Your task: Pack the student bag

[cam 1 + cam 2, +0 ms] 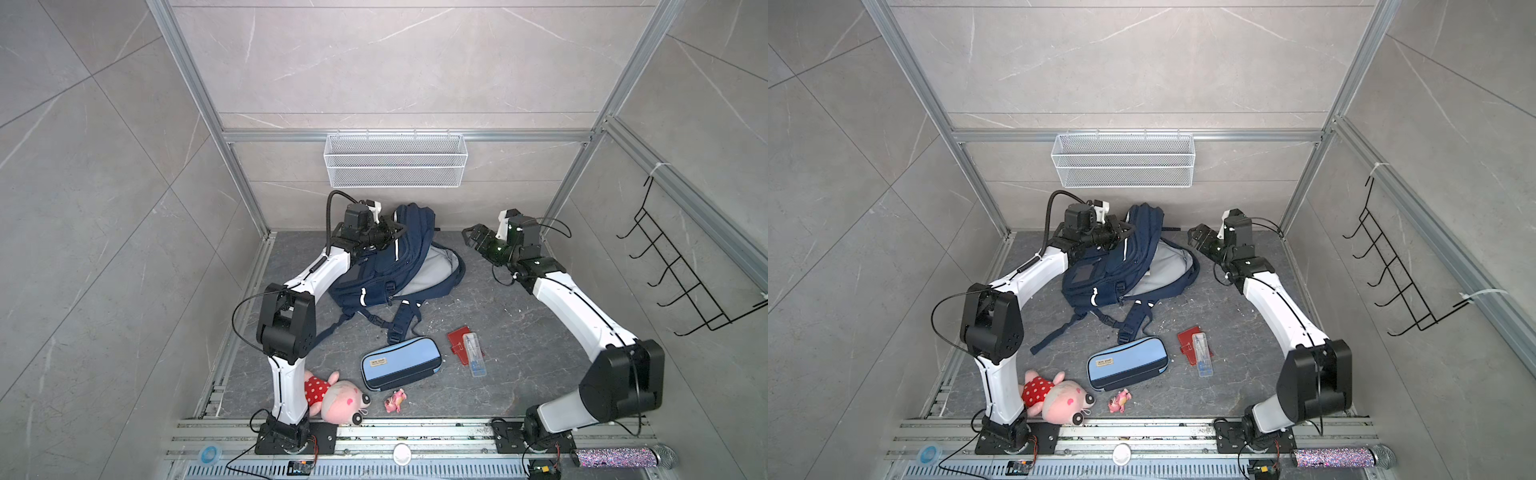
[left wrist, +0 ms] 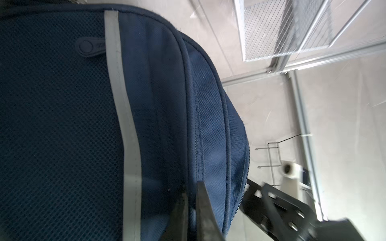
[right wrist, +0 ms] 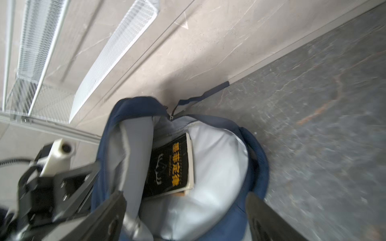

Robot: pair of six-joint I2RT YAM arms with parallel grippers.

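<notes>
Your left gripper [image 1: 390, 233] is clamped shut on the raised front panel of the large navy-blue fabric backpack [image 1: 376, 274]. The backpack lies at the back of the dark grey stone-look tabletop [image 1: 519, 332] between both arms, with its pale-lined main compartment gaping. Inside it lies a black book with yellow lettering [image 3: 170, 167]. Your right gripper [image 1: 470, 237], jaws spread wide, hangs just beside the opening, holding nothing.

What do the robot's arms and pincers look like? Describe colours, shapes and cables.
The left arm and right arm match: rounded white shells, black joint housings, black cables looping outside. The left pincer and right pincer are black with flat angular fingers and a white mount behind.
</notes>
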